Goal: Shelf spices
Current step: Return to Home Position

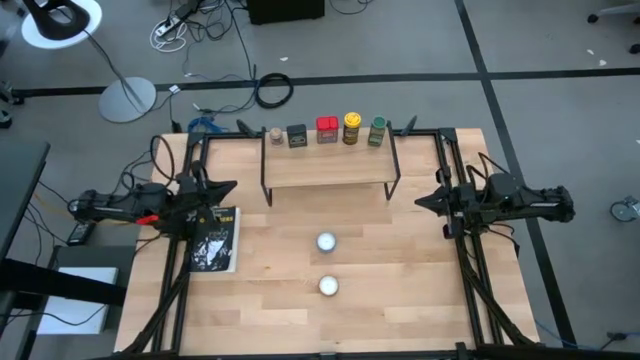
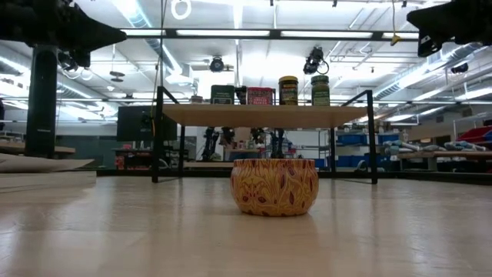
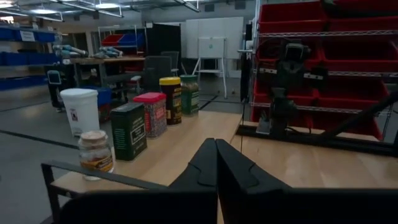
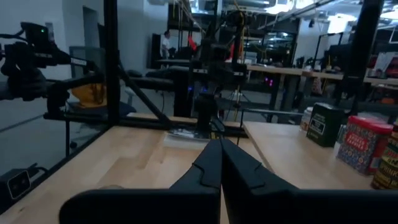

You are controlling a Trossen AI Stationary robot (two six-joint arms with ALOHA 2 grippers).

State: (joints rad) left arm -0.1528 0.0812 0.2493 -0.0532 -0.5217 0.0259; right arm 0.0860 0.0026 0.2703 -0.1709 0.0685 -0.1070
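The shelf [image 1: 330,168], a light-wood plank on thin black legs, stands at the table's far middle. Along its far edge stand the spices in a row: tan jar [image 1: 275,136], dark square tin [image 1: 297,136], red box [image 1: 327,130], yellow-lidded jar [image 1: 352,128], green-lidded jar [image 1: 377,131]. They also show in the left wrist view, from the tan jar [image 3: 95,152] to the green-lidded jar [image 3: 189,93]. My left gripper [image 1: 232,187] hangs shut and empty above the table's left side. My right gripper [image 1: 420,202] hangs shut and empty at the right side.
Two white round objects [image 1: 326,242] [image 1: 328,286] sit on the table in front of the shelf; the near one shows in the low view as a patterned round tin [image 2: 274,187]. A dark booklet [image 1: 215,240] lies at the table's left. Black frame rails run along both table sides.
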